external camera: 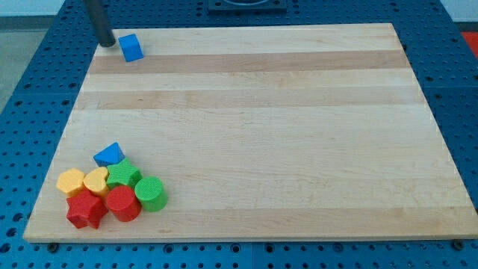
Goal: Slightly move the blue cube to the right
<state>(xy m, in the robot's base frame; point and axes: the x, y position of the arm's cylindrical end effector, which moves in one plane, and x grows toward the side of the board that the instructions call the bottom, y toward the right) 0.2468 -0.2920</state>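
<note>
Standing at the far left corner of the tabletop [246, 134], the blue cube [131, 47] is seen alone, well apart from all other blocks. My tip [107, 42] is placed just beside the cube on its left side; whether it is touching the cube cannot be told, but a very thin gap seems to be there. No claw is carried by this arm, only a straight rod, so nothing can be opened or closed and no grasp is possible.

The cube is judged to be light, stiff and probably of printed plastic, so it should slide easily on the smooth wood. It cannot be held; it must be pushed. The push should be given on the middle of its left face, because a push off the centre would likely turn the cube instead of moving it straight. Only a short push is asked by the task, so a slow move is advised, as a light block may run further than wanted.

No containers are seen in the scene. At the near left corner a tight group of blocks is lying: a blue block [110, 155] of unclear shape, a green star [122, 175], a yellow hexagon [71, 181], a yellow heart [95, 181], a red star [85, 211], a red cylinder [121, 203] and a green cylinder [150, 194]. These are not concerned by the task.
</note>
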